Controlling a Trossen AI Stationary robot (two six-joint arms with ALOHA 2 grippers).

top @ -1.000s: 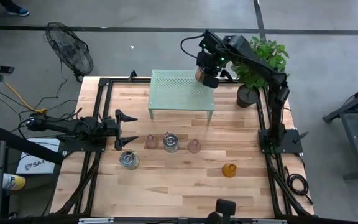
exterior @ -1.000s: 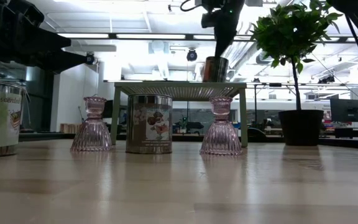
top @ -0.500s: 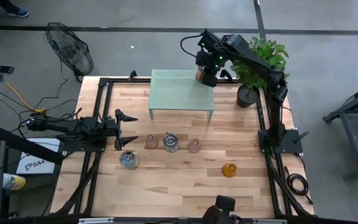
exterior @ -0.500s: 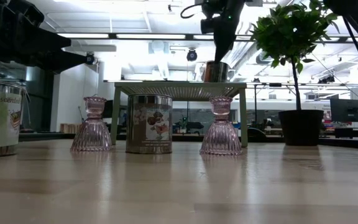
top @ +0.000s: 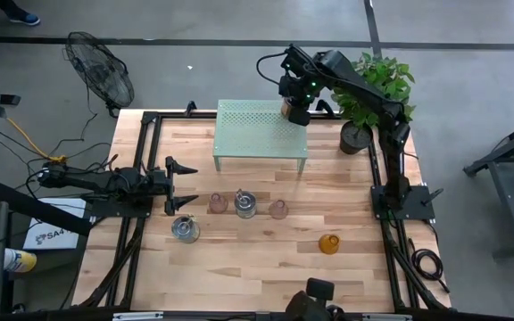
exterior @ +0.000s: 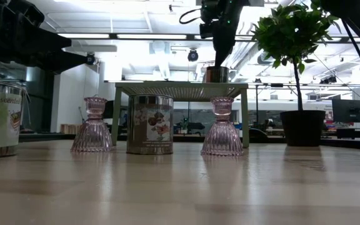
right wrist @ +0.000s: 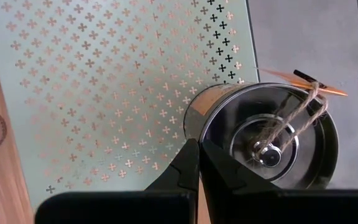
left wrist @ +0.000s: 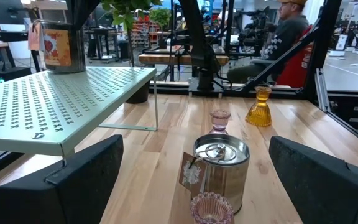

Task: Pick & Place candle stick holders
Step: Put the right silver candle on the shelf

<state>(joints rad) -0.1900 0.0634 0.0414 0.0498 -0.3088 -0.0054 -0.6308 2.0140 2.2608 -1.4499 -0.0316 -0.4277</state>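
1. Found the right gripper (top: 297, 114) at about 1 o'clock of the table, over the far right corner of the pale green stand (top: 257, 134), with its fingers pressed together and pinching the rim of a silvery holder.
2. Saw, in the right wrist view, those fingers (right wrist: 188, 165) closed on the rim of the stand-top silvery holder (right wrist: 269, 146).
3. Noted that holder upright on the stand's perforated top, at the stand's 1 o'clock corner, with twine tied at its lid knob.
4. Found the left gripper (top: 184, 185) waiting at 9 o'clock of the table, well above the wood, fingers spread wide and empty.
5. Counted five more holders on the bare table, all upright:
   - near-left silvery holder (top: 186, 229) at 7 o'clock, just beside the left gripper;
   - left pink holder (top: 218, 203), middle silvery holder (top: 244, 205) and right pink holder (top: 278, 209) in a row near the table's centre, close together but apart;
   - amber holder (top: 329, 243) alone at 4 o'clock, well apart from the row.
6. Placed the dark plant pot (top: 355, 138) at 2 o'clock, just beside the stand.
7. Glimpsed a seated person (left wrist: 291, 25) beyond the table in the left wrist view.
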